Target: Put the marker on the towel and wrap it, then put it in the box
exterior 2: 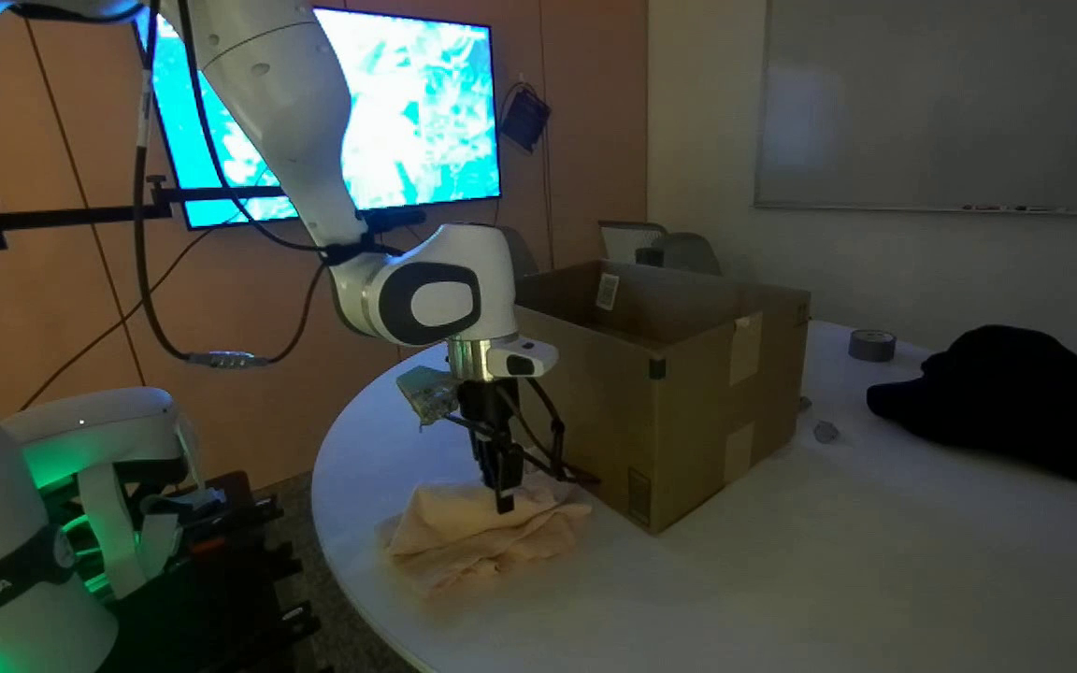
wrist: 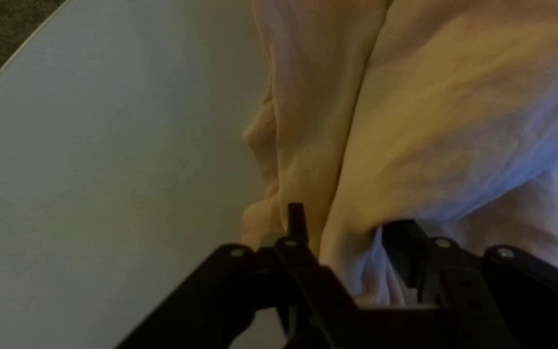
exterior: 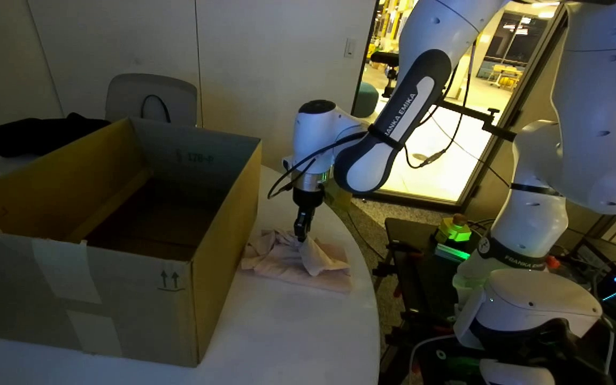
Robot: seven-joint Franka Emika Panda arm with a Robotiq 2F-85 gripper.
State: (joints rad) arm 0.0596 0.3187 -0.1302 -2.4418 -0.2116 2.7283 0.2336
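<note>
A pale pink towel [exterior: 281, 270] lies crumpled and partly folded over on the white table, beside the box. It also shows in an exterior view [exterior 2: 464, 542] and fills much of the wrist view [wrist: 429, 121]. My gripper [exterior: 301, 235] points down at the towel, with its fingertips touching or very close to it [exterior 2: 503, 500]. In the wrist view the fingers [wrist: 347, 225] are apart, with a towel fold between them; the right fingertip is partly under the cloth. The open cardboard box [exterior: 137, 299] stands next to the towel [exterior 2: 585, 421]. The marker does not show; it is hidden or out of view.
The round white table [exterior 2: 875, 579] has its curved edge close to the towel. A black cloth item [exterior 2: 1006, 411] and a grey tape roll [exterior 2: 872, 346] lie beyond the box. The box's tall wall rises close beside the gripper.
</note>
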